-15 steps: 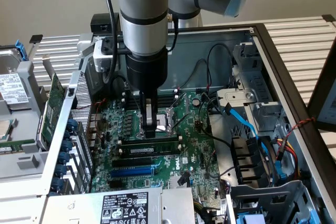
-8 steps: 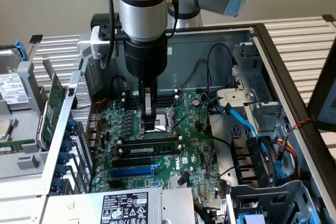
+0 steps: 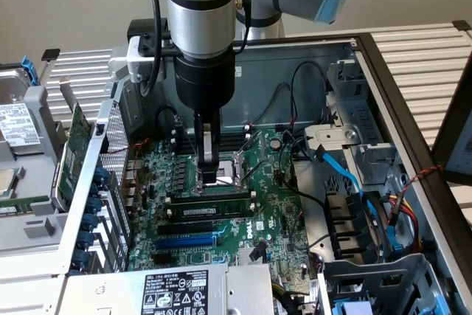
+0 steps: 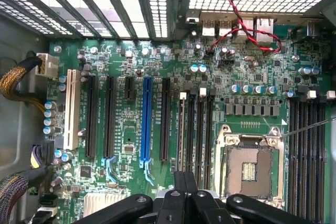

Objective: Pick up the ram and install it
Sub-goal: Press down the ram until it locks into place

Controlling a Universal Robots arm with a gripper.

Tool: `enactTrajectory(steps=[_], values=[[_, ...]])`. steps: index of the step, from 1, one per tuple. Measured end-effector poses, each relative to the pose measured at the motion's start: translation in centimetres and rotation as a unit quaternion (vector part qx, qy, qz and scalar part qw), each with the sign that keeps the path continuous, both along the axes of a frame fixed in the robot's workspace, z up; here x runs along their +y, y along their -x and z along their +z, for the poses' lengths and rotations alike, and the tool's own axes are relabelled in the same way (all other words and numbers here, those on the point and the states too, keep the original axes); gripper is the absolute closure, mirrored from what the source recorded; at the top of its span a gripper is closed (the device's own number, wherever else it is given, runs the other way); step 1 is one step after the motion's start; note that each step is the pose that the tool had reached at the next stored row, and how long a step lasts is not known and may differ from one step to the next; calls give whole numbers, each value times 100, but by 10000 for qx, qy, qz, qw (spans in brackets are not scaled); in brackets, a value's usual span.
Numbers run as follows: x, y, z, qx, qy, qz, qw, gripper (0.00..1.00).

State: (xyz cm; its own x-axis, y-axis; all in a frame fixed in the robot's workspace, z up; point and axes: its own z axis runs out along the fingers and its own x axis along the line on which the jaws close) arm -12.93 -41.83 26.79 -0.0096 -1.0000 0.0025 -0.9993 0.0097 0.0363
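1. The claw (image 3: pixel 214 175) is hanging low over the motherboard (image 3: pixel 273 204), fingers pinched narrow, tips a little above the ram (image 3: pixel 212 211).
2. The ram is lying just at 6 o'clock from the tips in the exterior view, long axis running 9 to 3.
3. It's seated in a slot, not gripped, the fingers aren't hiding it.

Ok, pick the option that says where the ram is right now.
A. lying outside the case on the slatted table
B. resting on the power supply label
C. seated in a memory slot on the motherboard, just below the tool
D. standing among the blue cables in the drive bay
C: in the exterior view the ram stands edge-up in a memory slot on the motherboard, with the tool directly above it.
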Motion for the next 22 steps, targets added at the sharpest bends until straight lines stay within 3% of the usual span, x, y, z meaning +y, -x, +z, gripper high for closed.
enactTrajectory(steps=[19, 22], values=[[0, 0, 0, 73, 0, 0, 10000, 89], [0, 0, -2, 73, -23, -112, 9999, 89]])
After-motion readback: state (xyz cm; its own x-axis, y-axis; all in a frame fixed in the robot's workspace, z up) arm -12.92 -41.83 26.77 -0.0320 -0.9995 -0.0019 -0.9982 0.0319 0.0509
